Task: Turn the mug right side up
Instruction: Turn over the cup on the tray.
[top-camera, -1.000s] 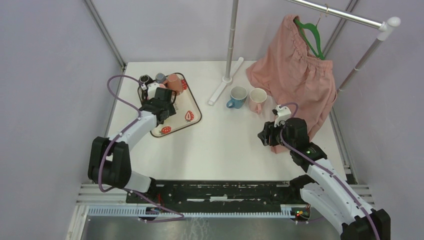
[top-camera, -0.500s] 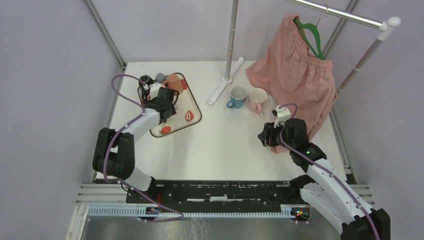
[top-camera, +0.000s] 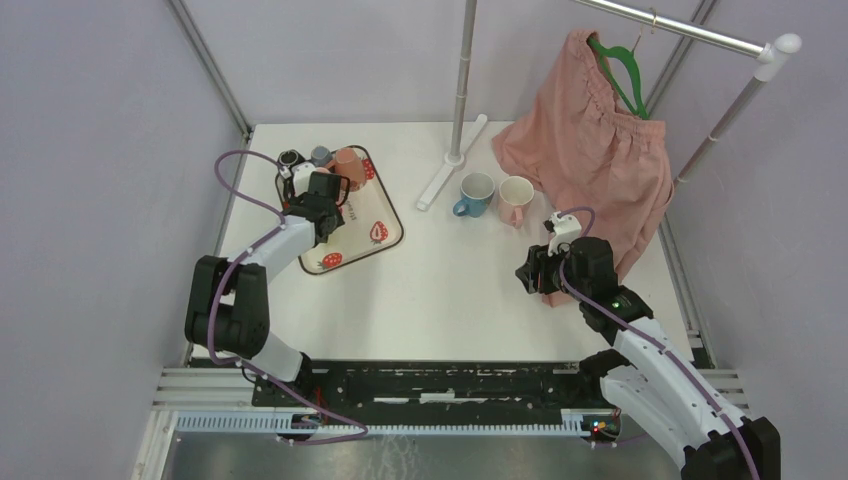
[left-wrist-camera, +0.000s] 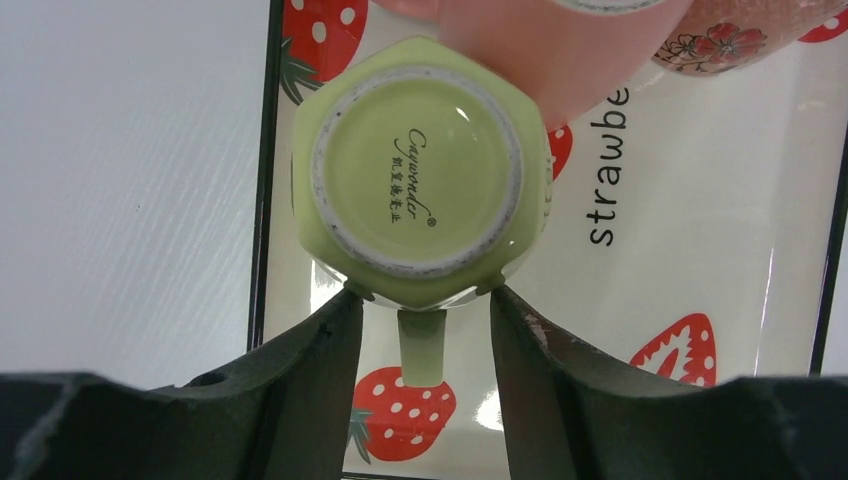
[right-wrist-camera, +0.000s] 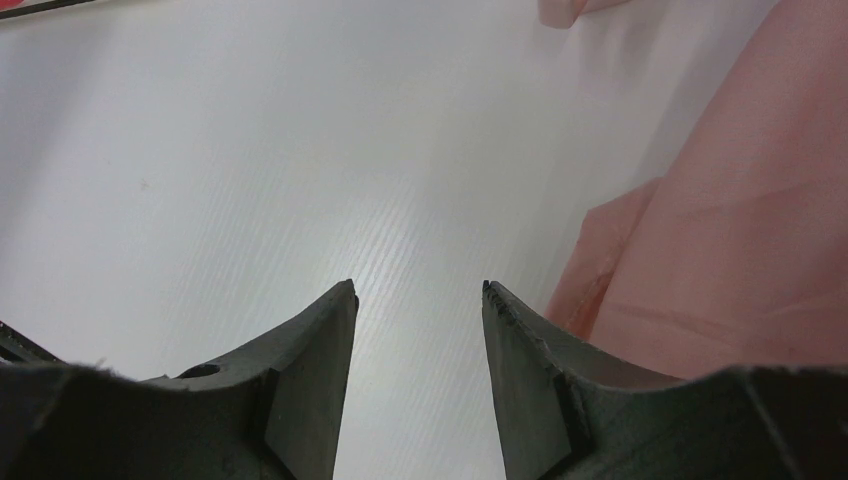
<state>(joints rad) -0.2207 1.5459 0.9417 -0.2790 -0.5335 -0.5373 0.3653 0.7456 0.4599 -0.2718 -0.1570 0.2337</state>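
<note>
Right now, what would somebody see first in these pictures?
Probably the upside-down green mug on the strawberry tray, filling the left wrist view, with the left gripper open either side of its handle. Next, the big pink cloth hanging on the rack at the far right.

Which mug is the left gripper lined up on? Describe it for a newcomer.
The strawberry tray lies far left on the table. On it, at the open left gripper, sits a pale green six-sided mug, upside down, printed base up, unlike the round pink cup beside it.
</note>
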